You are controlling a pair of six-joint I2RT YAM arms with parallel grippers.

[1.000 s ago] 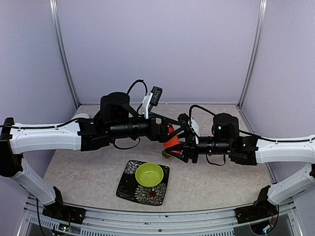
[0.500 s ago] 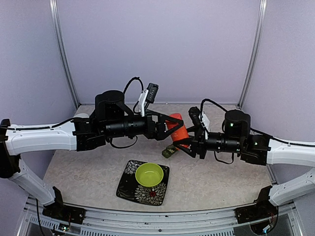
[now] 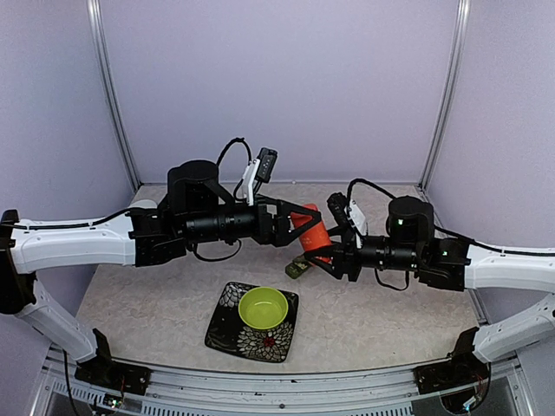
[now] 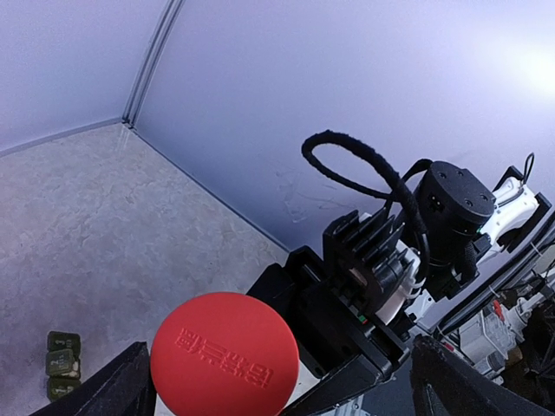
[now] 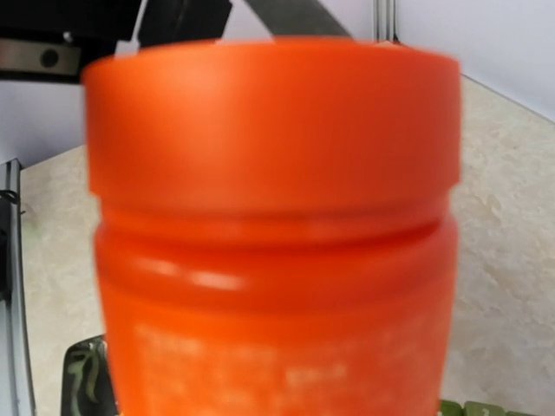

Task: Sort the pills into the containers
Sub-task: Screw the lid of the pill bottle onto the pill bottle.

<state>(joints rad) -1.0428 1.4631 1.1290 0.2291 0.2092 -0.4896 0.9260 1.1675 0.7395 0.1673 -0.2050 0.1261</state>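
An orange pill bottle (image 3: 310,229) with a red cap (image 4: 225,355) hangs tilted above the table's middle. My right gripper (image 3: 323,254) is shut on its lower body; in the right wrist view the bottle (image 5: 273,243) fills the frame and hides the fingers. My left gripper (image 3: 292,227) stands wide open around the cap end, and its black fingers (image 4: 113,392) do not press on the cap. The containers, a small dark green pillbox (image 3: 297,269), lie on the table under the bottle, and the pillbox (image 4: 62,364) also shows in the left wrist view. No pills are in view.
A lime-green bowl (image 3: 263,307) sits on a black-and-white patterned plate (image 3: 227,334) near the front edge. Purple walls with metal posts close the back and both sides.
The right arm drew back to the right with the bottle, then eased left. The bottle now shows more fully between the grippers. The left arm shifted slightly left.
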